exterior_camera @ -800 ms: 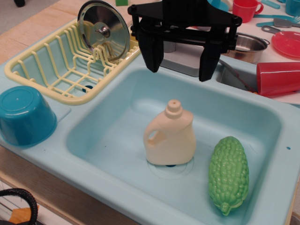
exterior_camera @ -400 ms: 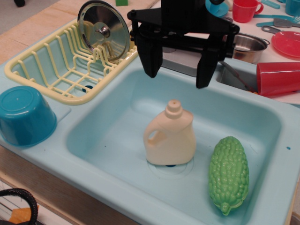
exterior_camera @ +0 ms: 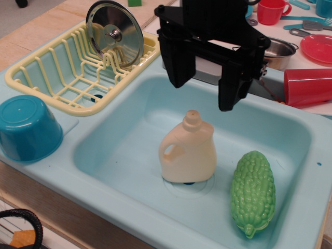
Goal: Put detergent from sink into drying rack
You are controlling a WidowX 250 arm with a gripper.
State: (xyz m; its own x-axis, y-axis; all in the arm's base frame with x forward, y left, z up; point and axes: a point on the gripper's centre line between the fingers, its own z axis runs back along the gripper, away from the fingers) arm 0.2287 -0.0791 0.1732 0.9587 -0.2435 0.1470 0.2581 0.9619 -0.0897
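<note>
The detergent (exterior_camera: 188,151), a cream jug-shaped bottle with its loop handle to the left and its capped neck up, stands upright in the middle of the light blue sink (exterior_camera: 119,136), right over the drain. Just to its right in the same basin lies a bumpy green gourd (exterior_camera: 253,191), close to the bottle but not touching it. Above the bottle, toward the far side of the sink, hangs the black tool (exterior_camera: 205,93), spread wide with nothing between its two fingers; one finger points down left of the bottle's neck and the other to the right of it, both clear of the bottle. On the far left sits the pale yellow drying rack (exterior_camera: 62,72), and a shiny metal lid (exterior_camera: 114,33) leans upright in its far slats. A round darker blue bowl (exterior_camera: 27,128) rests upside down on the near left ledge beside the sink. On the counter to the far right there is a red cup (exterior_camera: 307,86) lying on its side, a metal pot (exterior_camera: 277,52) and a red plate (exterior_camera: 317,48).
</note>
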